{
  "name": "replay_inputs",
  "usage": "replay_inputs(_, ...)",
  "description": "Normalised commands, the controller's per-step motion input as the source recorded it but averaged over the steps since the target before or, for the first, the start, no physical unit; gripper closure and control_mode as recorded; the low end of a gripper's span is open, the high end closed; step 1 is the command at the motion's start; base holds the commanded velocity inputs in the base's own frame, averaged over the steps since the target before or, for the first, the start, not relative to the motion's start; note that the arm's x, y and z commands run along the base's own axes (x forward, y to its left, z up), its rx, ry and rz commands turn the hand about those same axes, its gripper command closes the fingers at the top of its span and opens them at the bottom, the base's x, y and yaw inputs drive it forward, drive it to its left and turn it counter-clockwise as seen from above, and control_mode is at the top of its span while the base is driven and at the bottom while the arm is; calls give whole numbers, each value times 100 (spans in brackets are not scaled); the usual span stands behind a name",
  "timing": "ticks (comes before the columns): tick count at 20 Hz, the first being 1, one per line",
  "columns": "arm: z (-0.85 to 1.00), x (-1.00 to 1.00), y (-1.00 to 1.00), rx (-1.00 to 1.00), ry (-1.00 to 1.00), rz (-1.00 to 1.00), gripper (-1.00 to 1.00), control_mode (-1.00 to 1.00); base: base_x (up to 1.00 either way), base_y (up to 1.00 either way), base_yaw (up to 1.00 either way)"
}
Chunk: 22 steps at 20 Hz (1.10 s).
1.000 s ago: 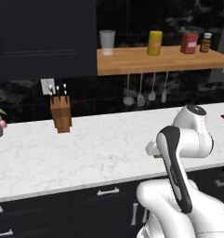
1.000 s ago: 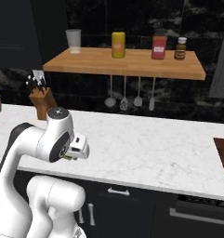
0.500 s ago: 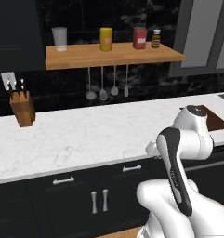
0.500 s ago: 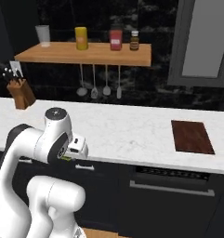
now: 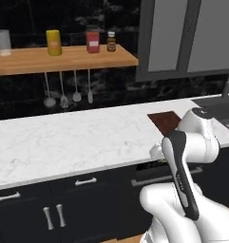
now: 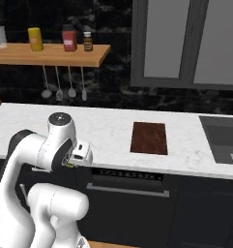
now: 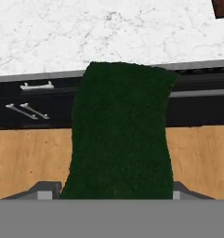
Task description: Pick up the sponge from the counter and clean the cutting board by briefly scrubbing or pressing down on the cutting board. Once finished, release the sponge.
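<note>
Sponge (image 7: 120, 135) is seen in the hand view as a dark green block filling the space between the two finger tips, rising from six o'clock toward the middle of the frame. It is judged to be clamped in the gripper (image 7: 117, 188), whose jaws are set apart by the sponge's width; nothing is seen supporting it from below, only dark drawer fronts and wooden floor behind it. The pick-up is therefore taken as done.

In the right base view the hand (image 6: 79, 154) is held folded close to the arm, at the front edge of the counter (image 6: 108, 140) and not above the cutting board (image 6: 149, 137). From the hand, the board lies toward two o'clock, flat on the marble and well apart from it, with bare counter between them. In the left base view the board (image 5: 165, 120) is partly hidden behind the arm's upper joint, at roughly three o'clock of the frame. A corner of the board (image 7: 221, 8) is also caught at one o'clock in the hand view.

No contact between sponge and board is shown, so the cleaning is judged not yet begun. What is left: the sponge must be carried over the board, lowered and pressed or scrubbed briefly on its surface, and then let go.
</note>
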Motion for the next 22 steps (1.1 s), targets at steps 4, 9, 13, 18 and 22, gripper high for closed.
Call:
replay_inputs(4,0,0,0,0,0,0,100,100,40,-49,0)
replay_inputs(9,0,0,0,0,0,0,100,100,65,-29,0)
replay_inputs(13,0,0,0,0,0,0,100,100,83,-18,0)
replay_inputs(18,0,0,0,0,0,0,100,100,82,-17,2)
replay_inputs(22,0,0,0,0,0,0,100,100,76,-21,5)
